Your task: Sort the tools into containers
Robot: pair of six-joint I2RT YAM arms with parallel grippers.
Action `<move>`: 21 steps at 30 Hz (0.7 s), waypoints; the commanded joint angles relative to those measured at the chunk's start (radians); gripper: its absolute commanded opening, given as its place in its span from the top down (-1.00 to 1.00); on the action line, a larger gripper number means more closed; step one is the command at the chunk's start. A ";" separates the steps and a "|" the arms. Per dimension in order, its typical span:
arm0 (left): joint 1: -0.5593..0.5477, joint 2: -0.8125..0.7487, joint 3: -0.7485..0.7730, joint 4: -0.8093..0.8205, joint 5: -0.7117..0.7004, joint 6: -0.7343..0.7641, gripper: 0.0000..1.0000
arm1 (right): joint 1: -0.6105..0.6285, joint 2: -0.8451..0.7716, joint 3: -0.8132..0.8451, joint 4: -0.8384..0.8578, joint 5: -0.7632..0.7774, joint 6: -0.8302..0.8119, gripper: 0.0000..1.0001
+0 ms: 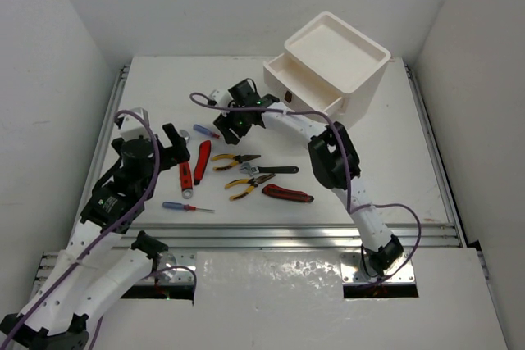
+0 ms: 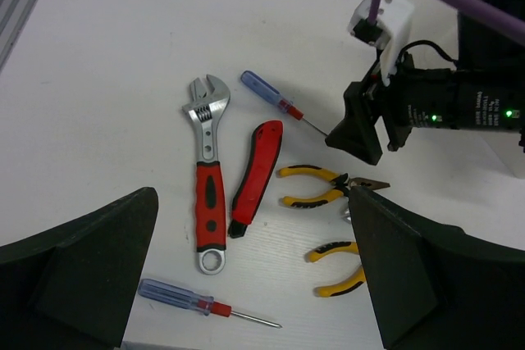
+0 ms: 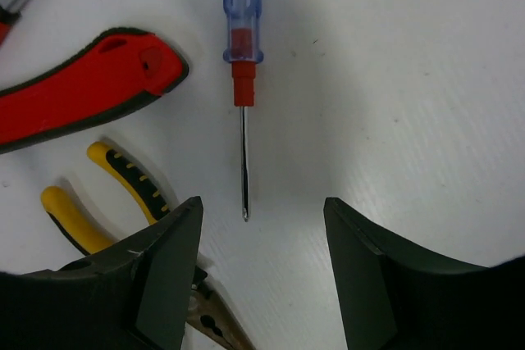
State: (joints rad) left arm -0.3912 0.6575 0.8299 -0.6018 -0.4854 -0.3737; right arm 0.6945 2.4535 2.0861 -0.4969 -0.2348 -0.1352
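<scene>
The tools lie spread over the white table left of centre. One blue-handled screwdriver points its tip at my right gripper, which hovers open just behind that tip with nothing between its fingers. Beside it lie a red utility knife, a red-handled wrench and two yellow pliers. A second screwdriver lies under my left gripper, which hangs wide open above the table. A black-handled wrench and another knife lie further right. The white container stands at the back right.
The container's upper drawer stands pulled out toward the tools. A purple cable loops from the right arm over the table. Metal rails run along the near and side edges of the table.
</scene>
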 commanded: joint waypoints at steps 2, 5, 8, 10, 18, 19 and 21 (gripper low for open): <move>0.014 0.017 0.008 0.051 0.024 0.012 -1.00 | 0.016 -0.007 0.052 0.044 -0.054 -0.018 -0.22; 0.015 0.019 0.006 0.053 0.034 0.015 -0.99 | 0.016 0.021 0.040 0.070 -0.061 -0.009 -0.21; 0.017 0.017 0.006 0.054 0.036 0.015 -0.99 | 0.016 0.068 0.077 0.069 -0.061 -0.001 -0.09; 0.017 0.016 0.008 0.054 0.039 0.015 -1.00 | 0.017 0.094 0.094 0.078 -0.061 -0.003 -0.05; 0.017 0.008 0.003 0.057 0.057 0.019 -1.00 | 0.060 0.130 0.100 0.101 0.005 -0.064 0.32; 0.017 0.007 0.003 0.057 0.057 0.019 -0.99 | 0.068 0.128 0.091 0.104 0.024 -0.084 0.42; 0.017 0.001 0.002 0.060 0.062 0.021 -0.99 | 0.074 0.111 0.043 0.126 0.043 -0.096 0.69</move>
State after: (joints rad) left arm -0.3855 0.6781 0.8299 -0.5938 -0.4377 -0.3695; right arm 0.7372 2.5694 2.1445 -0.4183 -0.2279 -0.1883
